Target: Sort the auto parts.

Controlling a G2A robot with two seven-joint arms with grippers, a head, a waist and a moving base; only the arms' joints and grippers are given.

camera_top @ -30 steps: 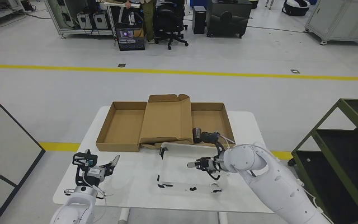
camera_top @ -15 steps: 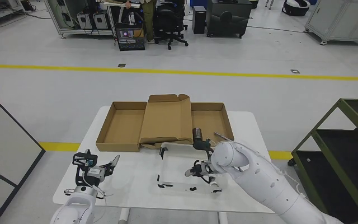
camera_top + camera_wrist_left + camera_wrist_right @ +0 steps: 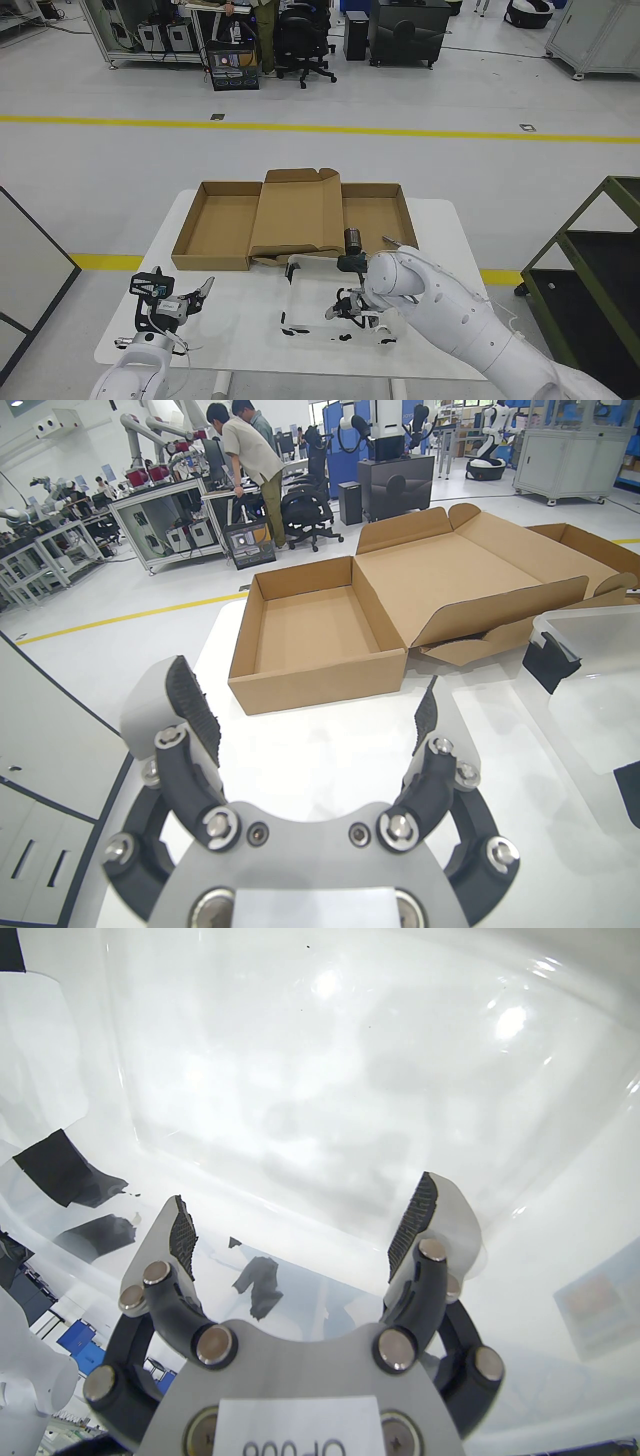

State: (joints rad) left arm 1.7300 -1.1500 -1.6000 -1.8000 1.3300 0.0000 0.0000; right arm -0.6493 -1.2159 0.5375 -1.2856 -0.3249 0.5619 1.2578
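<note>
One white table (image 3: 240,312) carries two open brown cardboard boxes (image 3: 215,230) at its far side, likely your sorting targets. The clear plastic bin (image 3: 305,300) lies nearer. Your right gripper (image 3: 302,1213) sits inside it, fingers apart and empty. Your left gripper (image 3: 307,692) hangs spread, parked aside. A dark cylinder (image 3: 352,238), possibly an auto part, lies inside the right-hand box.

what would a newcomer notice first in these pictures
The big white arm holds the right claw open over the clear plastic bin at the middle of the table. Behind it an opened cardboard box spreads along the far edge. The left claw hangs open above the near left corner.
</note>
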